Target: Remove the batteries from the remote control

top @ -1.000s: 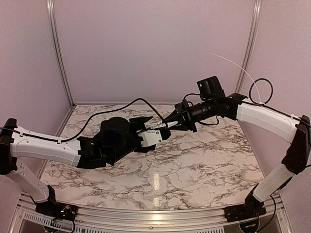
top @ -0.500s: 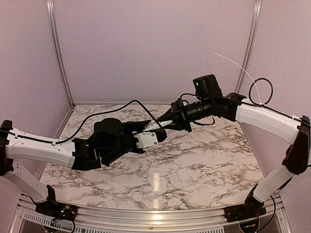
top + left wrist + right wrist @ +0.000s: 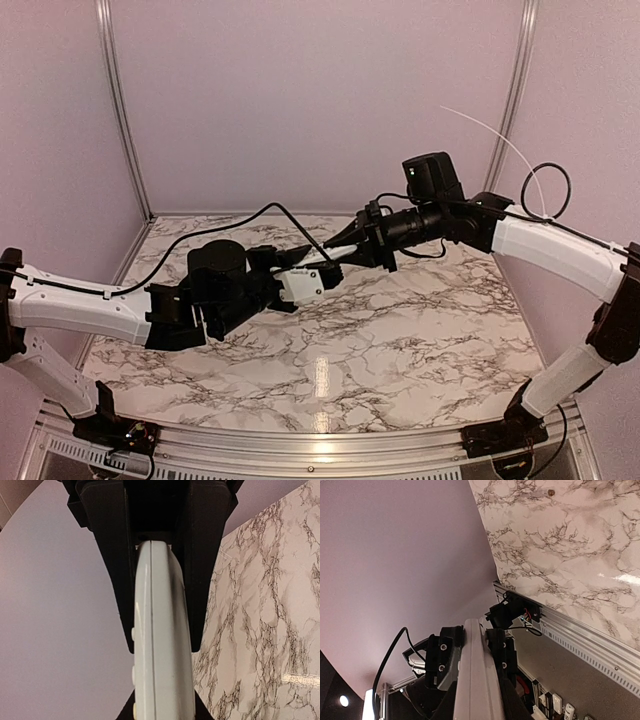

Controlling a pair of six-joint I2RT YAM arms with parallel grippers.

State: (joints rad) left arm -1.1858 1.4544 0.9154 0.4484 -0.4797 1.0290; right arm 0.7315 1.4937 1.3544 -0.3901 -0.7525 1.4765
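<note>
The remote control [image 3: 160, 645] hung in the air between my two sets of fingers, well above the table. I saw it edge-on: a slim white plastic slab with a seam running down its side and small round buttons bulging from one face. My left gripper [image 3: 162, 647] pinched it across its thickness, flat black pads tight against both faces. My right gripper [image 3: 472, 635] pinched the opposite end the same way. I judge that my right hand was passing the remote to my left, which had only just closed on it. No batteries showed, and the back recess was hidden from me. Below my fingers lay the glossy marble-patterned table [image 3: 400, 330], with plain mauve walls [image 3: 300, 100] beyond.
</note>
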